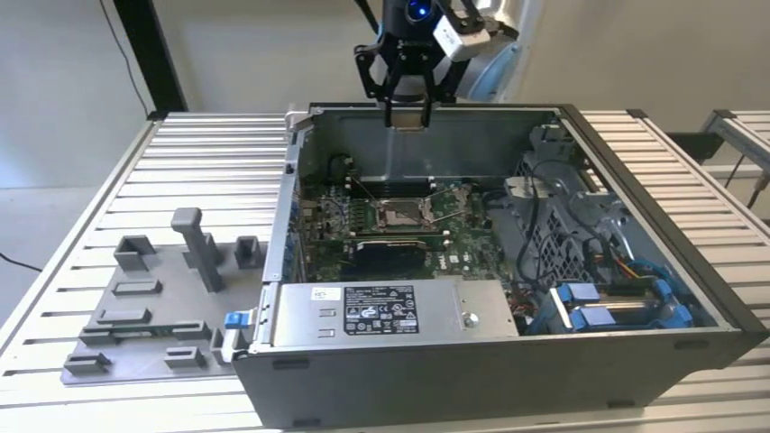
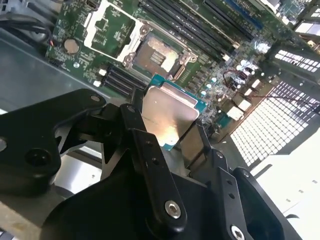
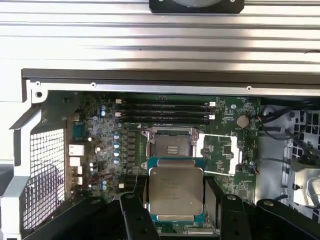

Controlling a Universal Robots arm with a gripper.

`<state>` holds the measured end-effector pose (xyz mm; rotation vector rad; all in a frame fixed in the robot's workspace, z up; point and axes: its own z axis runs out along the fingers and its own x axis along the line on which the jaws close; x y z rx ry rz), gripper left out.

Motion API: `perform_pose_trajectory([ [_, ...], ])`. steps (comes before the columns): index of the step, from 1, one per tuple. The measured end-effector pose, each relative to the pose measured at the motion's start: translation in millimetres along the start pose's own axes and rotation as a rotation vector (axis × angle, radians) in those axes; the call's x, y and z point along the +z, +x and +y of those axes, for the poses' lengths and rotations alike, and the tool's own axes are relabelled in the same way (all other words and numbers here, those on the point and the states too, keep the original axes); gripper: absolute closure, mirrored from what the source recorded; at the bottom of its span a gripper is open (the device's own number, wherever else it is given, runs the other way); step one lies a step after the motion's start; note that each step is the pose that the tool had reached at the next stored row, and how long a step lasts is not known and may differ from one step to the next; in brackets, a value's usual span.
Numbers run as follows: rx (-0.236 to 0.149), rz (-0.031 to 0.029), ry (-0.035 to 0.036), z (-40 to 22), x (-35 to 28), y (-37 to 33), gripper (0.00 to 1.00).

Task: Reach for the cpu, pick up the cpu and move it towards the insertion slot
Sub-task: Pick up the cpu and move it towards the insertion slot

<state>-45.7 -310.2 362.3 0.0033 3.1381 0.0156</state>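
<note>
My gripper (image 1: 407, 115) hangs above the inside of the open computer case (image 1: 506, 361), shut on the cpu (image 1: 407, 127). In both wrist views the cpu (image 3: 176, 191) (image 2: 169, 114) is a thin square chip with a pale silvery face, clamped by its edges between the two black fingers (image 3: 141, 186). The insertion slot (image 1: 403, 213) is a square metal-framed socket on the green motherboard, about straight below the gripper. In both wrist views the slot (image 3: 172, 148) (image 2: 153, 55) lies just beyond the held chip, with its frame open.
A silver power supply box (image 1: 385, 311) sits at the case's front, with blue-tabbed drive bays (image 1: 601, 311) and cables towards the exterior view's right. Grey fixture blocks (image 1: 157, 298) stand on the slatted table (image 1: 96, 198) outside the case, at the exterior view's left. Memory slots (image 3: 165, 112) run beside the socket.
</note>
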Motion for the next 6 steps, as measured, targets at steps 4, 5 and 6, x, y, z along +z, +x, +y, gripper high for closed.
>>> perform_pose_trajectory([
  [4, 0.0, -0.0001, -0.0001, 0.0, 0.1, 0.8, 1.0],
  [5, 0.0, -0.0001, -0.0001, 0.0, 0.1, 0.9, 1.0],
  [6, 0.0, -0.0001, -0.0001, 0.0, 0.1, 1.1, 1.0],
])
